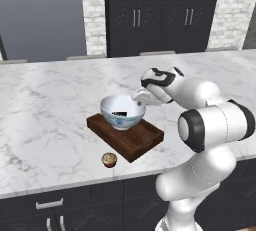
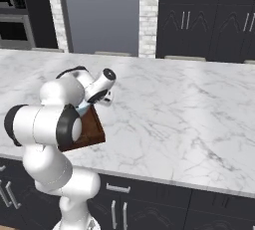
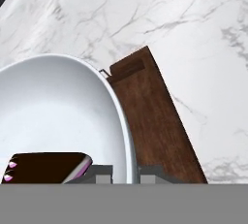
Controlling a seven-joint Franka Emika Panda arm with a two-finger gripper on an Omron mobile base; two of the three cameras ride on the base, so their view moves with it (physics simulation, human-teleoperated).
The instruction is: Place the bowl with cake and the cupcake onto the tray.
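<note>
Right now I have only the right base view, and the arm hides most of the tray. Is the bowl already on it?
Observer: Yes, in the left base view the bowl with cake sits on the tray.
Operator: And the cupcake?
Observer: The cupcake stands on the counter, just off the tray's near edge.
Operator: Is the gripper free?
Observer: No, in the hand view the gripper is shut on the bowl's rim.

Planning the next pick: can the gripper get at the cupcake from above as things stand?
Probably yes, once it lets go: the cupcake sits alone on the counter beside the tray, nothing over it. For now the gripper is shut on the bowl rim.
</note>
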